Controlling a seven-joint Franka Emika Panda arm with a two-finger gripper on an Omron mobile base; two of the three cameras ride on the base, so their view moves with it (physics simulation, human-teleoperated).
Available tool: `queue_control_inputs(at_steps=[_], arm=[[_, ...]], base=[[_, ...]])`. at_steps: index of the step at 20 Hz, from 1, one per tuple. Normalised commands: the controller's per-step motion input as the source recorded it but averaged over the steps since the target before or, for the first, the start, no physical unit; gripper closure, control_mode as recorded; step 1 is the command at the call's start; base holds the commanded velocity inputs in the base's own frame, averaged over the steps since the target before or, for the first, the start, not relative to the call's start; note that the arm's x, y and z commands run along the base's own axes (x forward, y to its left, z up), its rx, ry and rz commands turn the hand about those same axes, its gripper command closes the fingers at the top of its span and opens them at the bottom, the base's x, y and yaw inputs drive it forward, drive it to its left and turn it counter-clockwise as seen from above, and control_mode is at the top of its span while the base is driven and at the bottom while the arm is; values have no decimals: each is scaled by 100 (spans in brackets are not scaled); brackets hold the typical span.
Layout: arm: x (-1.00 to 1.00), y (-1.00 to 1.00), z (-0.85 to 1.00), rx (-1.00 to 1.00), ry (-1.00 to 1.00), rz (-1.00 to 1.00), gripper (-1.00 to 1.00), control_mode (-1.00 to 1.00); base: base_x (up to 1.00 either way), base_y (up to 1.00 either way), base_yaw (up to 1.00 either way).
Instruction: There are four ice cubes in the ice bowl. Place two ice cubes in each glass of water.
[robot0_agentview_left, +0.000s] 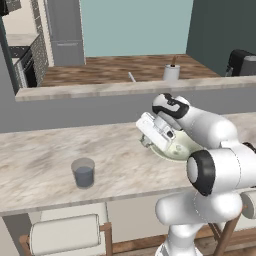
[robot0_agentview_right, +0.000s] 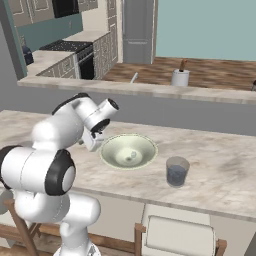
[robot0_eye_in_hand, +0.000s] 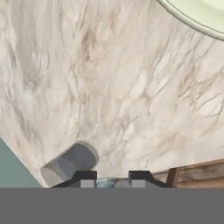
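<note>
Now the white arm's end effector (robot0_eye_in_hand: 112, 178) hangs over the pale marbled stone table (robot0_agentview_left: 45, 165), just beside the rim of the wide, shallow, cream-green ice bowl (robot0_agentview_right: 116, 148). In the hand view its two dark fingertips (robot0_eye_in_hand: 85, 177) stand a small way apart with a small, pale translucent ice cube (robot0_eye_in_hand: 107, 182) pinched between them. That same view looks down on one short clear grey tumbler of water (robot0_eye_in_hand: 70, 164), close beside the fingertips near the table's edge, and catches the bowl's rim at the upper right corner.

From the left base view, this tumbler stands well to the left of the bowl, near the front edge of the table. The second clear grey tumbler of water (robot0_agentview_right: 177, 171) stands on the other side, near the bowl but apart from it, as the right base view shows. Small greyish cubes (robot0_agentview_right: 131, 157) lie at the bottom of the bowl there; how many I cannot tell.

Beyond the raised marbled stone ledge behind, a white mug holding a brown stick (robot0_agentview_right: 180, 76) stands upright.
</note>
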Motion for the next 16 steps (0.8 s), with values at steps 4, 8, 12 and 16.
queue_control_inputs(at_steps=[4, 8, 12, 16], arm=[[1, 76, 0, 0, 6, 0, 100, -100], [10, 77, 0, 0, 12, 2, 100, -100], [22, 61, 0, 0, 17, 2, 100, -100], [28, 51, 0, 0, 21, 2, 100, -100]], base=[[0, 0, 0], [0, 0, 0], [0, 0, 0], [0, 0, 0]])
